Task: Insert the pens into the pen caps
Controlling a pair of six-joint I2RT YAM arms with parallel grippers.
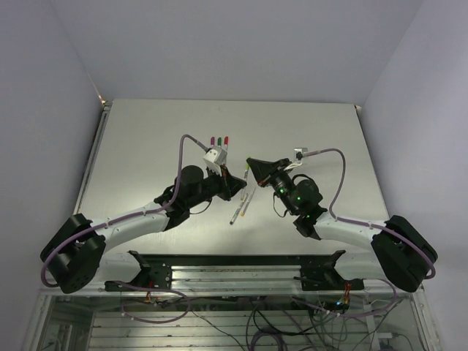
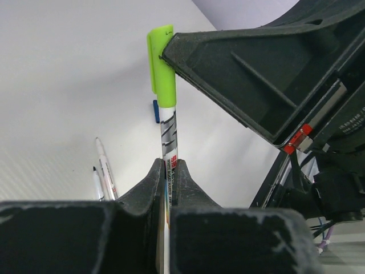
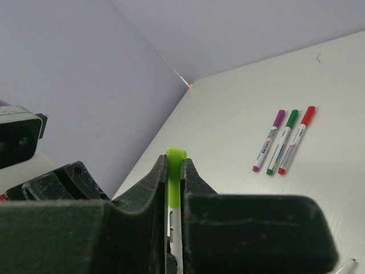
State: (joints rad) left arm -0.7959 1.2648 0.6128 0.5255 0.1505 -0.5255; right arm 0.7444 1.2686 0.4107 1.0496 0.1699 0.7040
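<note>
Above the middle of the bench [image 2: 68,68] the two claws meet tip to tip, both working on one marker. The left claw [image 2: 169,171] is closed narrow on the whitish barrel of a pen [image 2: 169,140], which rises upright from between its fingers in the left wrist view. On the pen's upper end sits a yellow-green cap [image 2: 161,65]. The right claw [image 3: 174,166] is pinched tight on that cap, with the cap's top edge showing just above its fingertips and the pen's barrel running down between the pads. In the left wrist view, the right claw's dark finger presses against the side of the cap. How far the cap is pushed home cannot be told. Down on the bench, two uncapped pens [image 2: 106,170] lie close together and nearly parallel, near the claws on the side towards the arm bases. A dark blue cap [image 2: 155,111] lies alone on the bench beyond them. Three capped pens [image 3: 283,144] lie side by side further out, well apart from both claws, their caps magenta, green and red.
</note>
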